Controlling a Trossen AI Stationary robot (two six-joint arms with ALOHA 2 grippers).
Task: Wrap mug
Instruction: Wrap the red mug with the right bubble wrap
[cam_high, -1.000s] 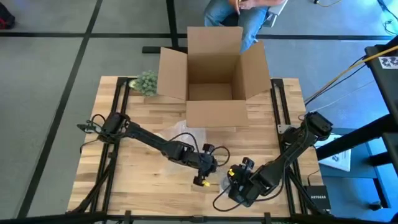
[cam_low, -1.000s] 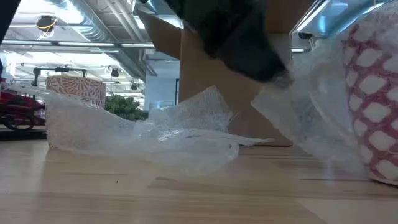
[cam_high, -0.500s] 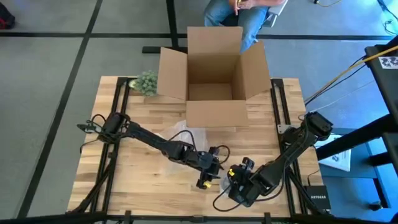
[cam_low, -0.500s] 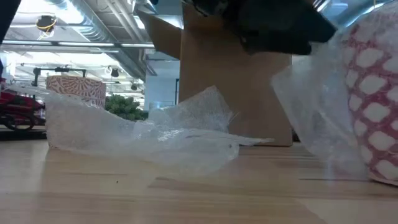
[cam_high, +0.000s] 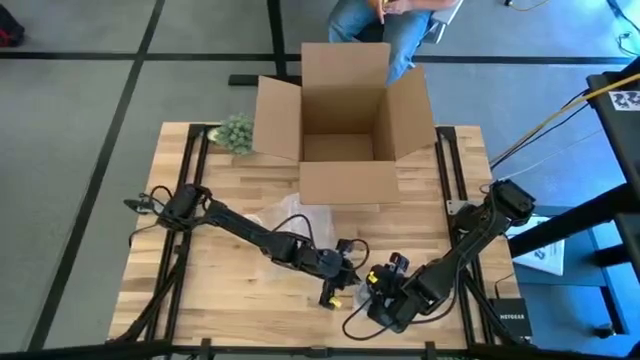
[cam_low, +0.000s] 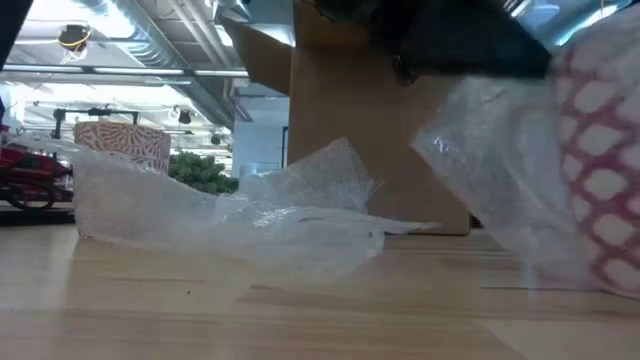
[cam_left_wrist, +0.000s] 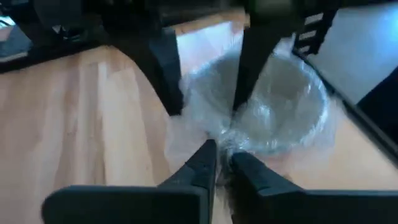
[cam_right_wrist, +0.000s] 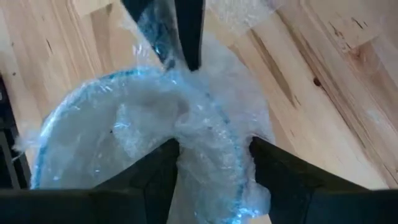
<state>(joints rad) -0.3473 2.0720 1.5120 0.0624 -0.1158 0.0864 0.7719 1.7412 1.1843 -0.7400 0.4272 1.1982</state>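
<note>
A: Far left of the pale wooden plank table (cam_high: 210, 180), a second red-and-white patterned cup (cam_low: 122, 146) shows behind a loose sheet of clear bubble wrap (cam_low: 230, 215), with a green plant tuft (cam_high: 236, 132) at the back corner. Nothing is working there.

B: And the middle?

A: The left gripper (cam_left_wrist: 222, 163) reaches to the front centre. Its fingers are pinched together on a fold of the clear bubble wrap film (cam_left_wrist: 261, 112) at the rim of the red-and-white lattice-patterned mug (cam_low: 598, 170). The open brown cardboard box (cam_high: 345, 120) stands behind.

B: The mug itself?

A: Front right of centre, between the two grippers, mouth toward both wrist cameras and already draped in film.

B: The right side?

A: The right gripper (cam_right_wrist: 214, 158) has its fingers spread, straddling film at the rim; I can't tell if they bear on it.

B: Risks?

A: As I judge it, the pinch is thin. If the left pulls hard, the fold slips free or the film tears. If the right isn't truly steadying the mug, tugging could roll or drag it toward the front edge. The fingertips are also close enough to collide.
</note>
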